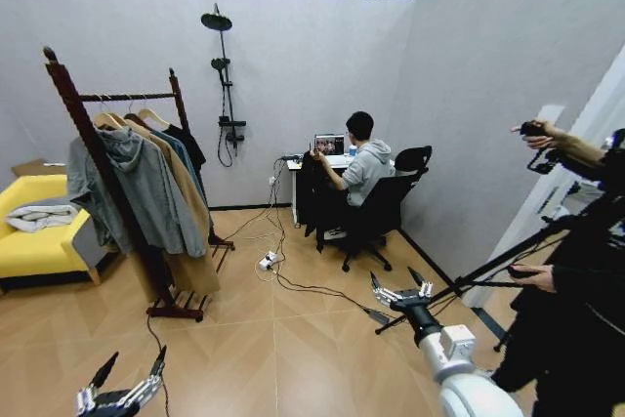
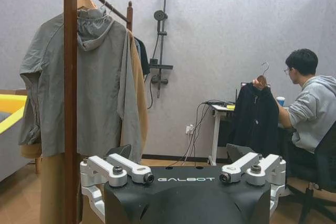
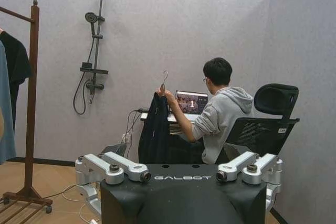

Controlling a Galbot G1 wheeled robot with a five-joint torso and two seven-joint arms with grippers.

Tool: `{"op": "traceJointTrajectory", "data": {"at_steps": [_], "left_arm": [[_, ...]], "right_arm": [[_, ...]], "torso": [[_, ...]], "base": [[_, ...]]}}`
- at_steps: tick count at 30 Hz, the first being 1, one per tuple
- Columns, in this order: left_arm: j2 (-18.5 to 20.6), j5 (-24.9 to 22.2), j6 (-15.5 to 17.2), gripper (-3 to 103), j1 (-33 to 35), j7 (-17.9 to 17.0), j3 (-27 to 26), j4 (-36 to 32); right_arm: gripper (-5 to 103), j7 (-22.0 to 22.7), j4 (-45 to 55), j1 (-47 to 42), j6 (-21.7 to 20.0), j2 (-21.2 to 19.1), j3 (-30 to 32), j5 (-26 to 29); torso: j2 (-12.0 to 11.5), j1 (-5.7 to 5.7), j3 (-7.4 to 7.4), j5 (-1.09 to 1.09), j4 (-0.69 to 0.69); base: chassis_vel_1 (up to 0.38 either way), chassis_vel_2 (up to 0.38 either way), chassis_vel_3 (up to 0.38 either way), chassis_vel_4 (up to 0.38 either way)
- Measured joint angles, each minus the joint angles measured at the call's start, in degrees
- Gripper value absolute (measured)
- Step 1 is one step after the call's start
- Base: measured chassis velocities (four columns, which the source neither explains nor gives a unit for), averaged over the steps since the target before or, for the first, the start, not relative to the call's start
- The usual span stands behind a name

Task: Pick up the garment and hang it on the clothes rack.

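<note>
The garment (image 1: 310,192), long, black and on a wooden hanger with a metal hook, hangs from the raised hand of a person seated at the far desk; it shows again as the garment (image 2: 255,119) and the garment (image 3: 155,129). The clothes rack (image 1: 96,148) of dark red-brown wood stands at the left and carries a grey hoodie, a tan coat and darker clothes; its post (image 2: 70,103) is close in the left wrist view, and a far post (image 3: 32,103) is in the right wrist view. My left gripper (image 1: 132,365) and right gripper (image 1: 396,286) hang open and empty over the floor, far from the garment.
A yellow sofa (image 1: 29,241) sits left of the rack. A black shower stand (image 1: 225,85) is on the back wall. Cables and a power strip (image 1: 267,261) lie on the wooden floor. An office chair (image 1: 381,212) holds the seated person. A person with a tripod (image 1: 508,266) stands at the right.
</note>
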Motion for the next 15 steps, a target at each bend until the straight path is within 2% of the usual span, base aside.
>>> {"op": "traceJointTrajectory", "data": {"at_steps": [15], "left_arm": [[0.00,0.00,0.00,100,0.00,0.00,0.00,0.00]], "right_arm": [[100,-1.36,-0.47,-0.53,1.04,-0.14,0.35,-1.29]], "torso": [[0.00,0.00,0.00,0.00,0.00]], "base": [[0.000,0.000,0.000,0.000]]}}
